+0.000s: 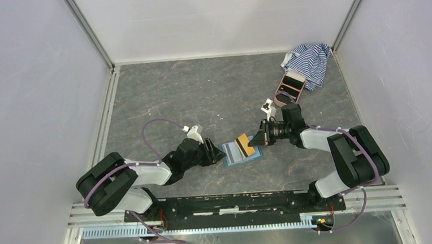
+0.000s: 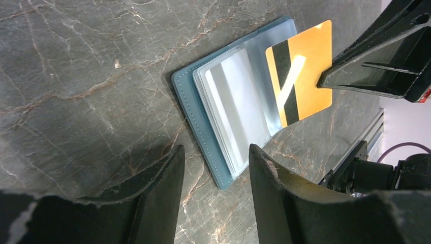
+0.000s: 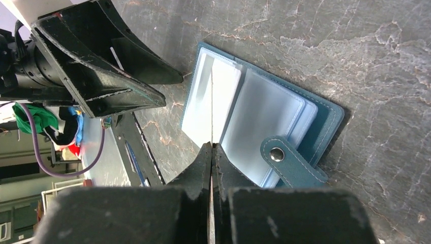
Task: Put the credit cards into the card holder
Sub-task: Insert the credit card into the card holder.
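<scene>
Two low arms (image 1: 149,172) (image 1: 322,138) flank card holder (image 1: 233,155) (right end effector (image 1: 253,145) pinches credit card (image 1: 242,141)).

Gold card (image 2: 310,76), black stripe, in my right pincer (image 3: 211,150). Teal holder (image 2: 234,101), pale-blue sleeves. Blue-white striped cloth (image 1: 311,59), one o'clock.

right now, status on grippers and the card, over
Right gripper shut on tan-gold plastic card, over open teal-blue folding wallet. Left gripper open at its edge. Nothing in the way.

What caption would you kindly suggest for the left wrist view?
Right hand holds a gold card over the open card holder.
</scene>
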You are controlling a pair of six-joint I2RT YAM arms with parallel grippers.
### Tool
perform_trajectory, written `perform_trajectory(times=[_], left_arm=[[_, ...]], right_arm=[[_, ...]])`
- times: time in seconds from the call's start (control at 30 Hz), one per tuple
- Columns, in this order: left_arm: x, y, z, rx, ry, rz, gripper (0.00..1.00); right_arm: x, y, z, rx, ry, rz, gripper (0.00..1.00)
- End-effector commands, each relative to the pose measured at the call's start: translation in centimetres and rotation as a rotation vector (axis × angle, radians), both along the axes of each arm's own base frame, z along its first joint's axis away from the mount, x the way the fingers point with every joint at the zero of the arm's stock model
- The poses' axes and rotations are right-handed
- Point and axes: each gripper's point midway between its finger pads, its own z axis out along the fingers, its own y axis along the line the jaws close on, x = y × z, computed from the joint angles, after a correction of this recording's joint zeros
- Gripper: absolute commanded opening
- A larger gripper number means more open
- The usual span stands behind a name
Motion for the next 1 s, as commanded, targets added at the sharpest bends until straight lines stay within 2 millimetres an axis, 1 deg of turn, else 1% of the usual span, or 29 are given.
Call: perform_trajectory(times=[0.0, 0.17, 0.57, 0.7, 0.83, 0.97], left_arm=[[0.8, 0.0, 1.2, 0.014, -0.1, 0.001, 0.57], [0.9, -0.1, 0.9, 0.041, -0.097, -0.003, 0.57], [0.9, -0.8, -0.6, 0.118, -0.074, -0.017, 0.56], [0.9, -0.5, -1.5, 0.188, -0.05, -0.006, 0.54], [0.9, 0.0, -2.3, 0.253, -0.027, 0.007, 0.5], [0.8, 0.3, -3.2, 0.297, 0.0, 0.016, 0.48]], right_arm=[[-0.3, 0.0, 0.2, -0.005, -0.018, 0.02, 0.0], [-1.1, -0.1, -0.3, -0.002, 0.006, 0.027, 0.0], [-1.6, -0.2, -1.1, -0.01, 0.054, 0.03, 0.0], [-1.7, -0.5, -1.9, -0.03, 0.085, 0.022, 0.0], [-1.7, -0.5, -2.5, -0.039, 0.118, 0.021, 0.0], [-1.7, -0.7, -2.8, -0.05, 0.128, 0.01, 0.0]])
